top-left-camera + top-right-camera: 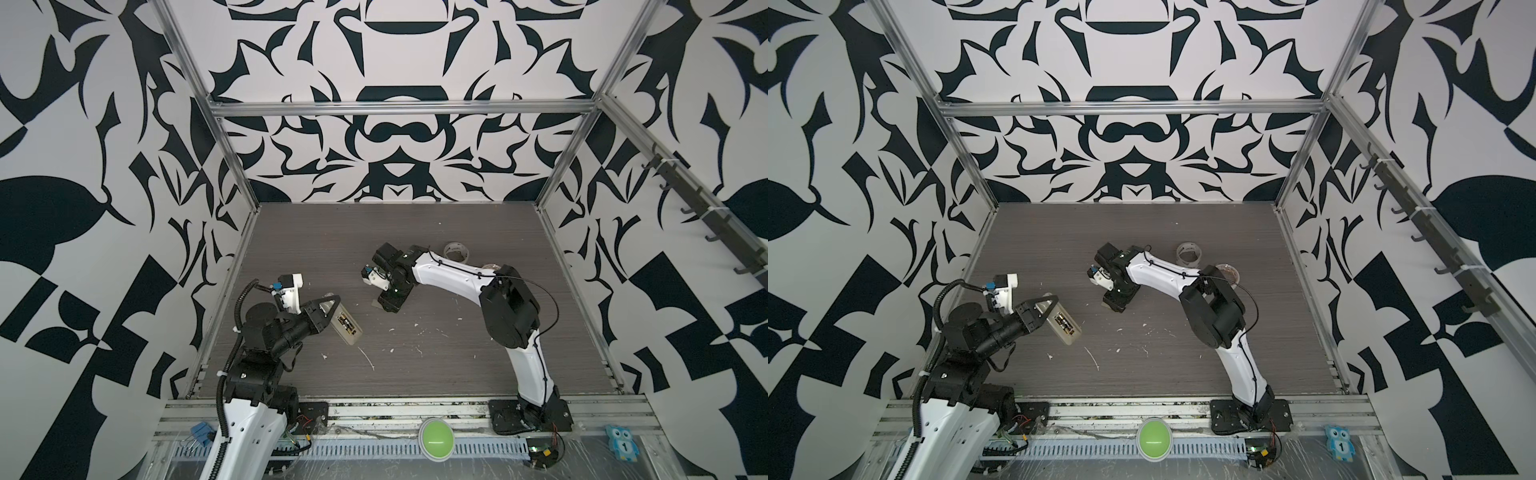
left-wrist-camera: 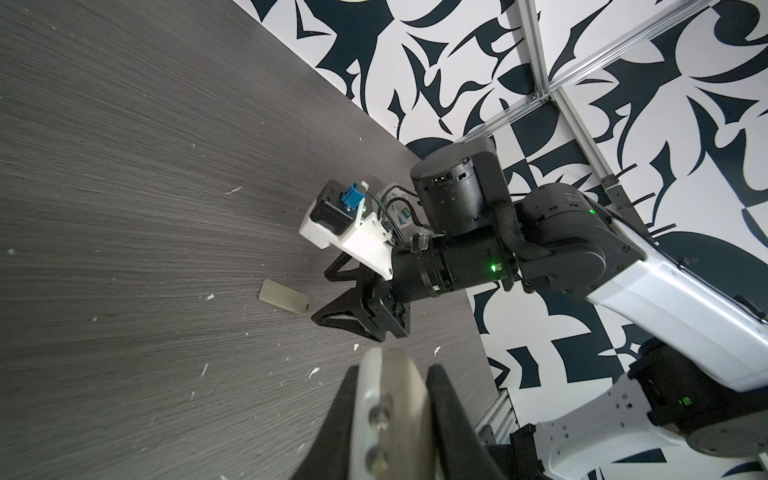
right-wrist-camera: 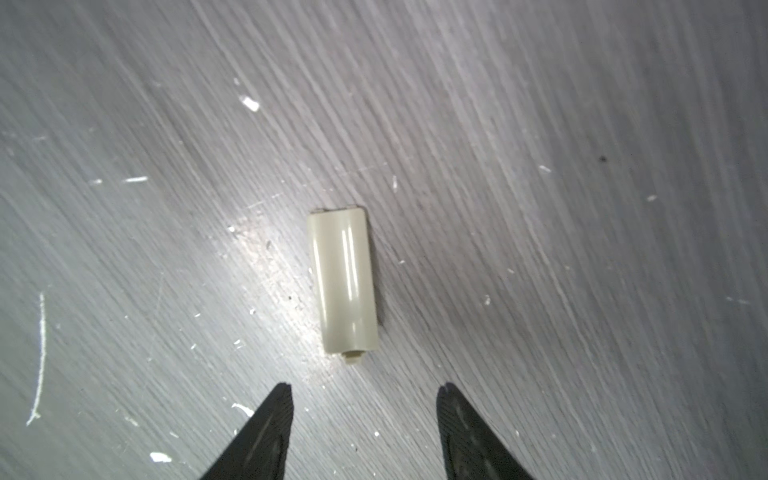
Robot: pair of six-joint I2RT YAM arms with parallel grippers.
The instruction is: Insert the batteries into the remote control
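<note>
Left wrist view cuts the remote control (image 2: 390,415) to a blurred pale end clamped between the left fingers (image 2: 449,415); in both top views it tilts at the desk's (image 1: 415,232) left side, open bay showing dark, gold-flecked batteries (image 1: 346,322), hard to separate. Right fingers (image 3: 270,428) stand apart, empty, over the beige battery cover (image 3: 344,282) lying on the desk.

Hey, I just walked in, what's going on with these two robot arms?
The left gripper is shut on one end of the remote control, with its back compartment open and facing up. The batteries sit inside it. The right gripper hangs open over the table, and a small pale battery cover lies flat just ahead of its tips, untouched. So the batteries look loaded, but the cover is not yet on.
</note>
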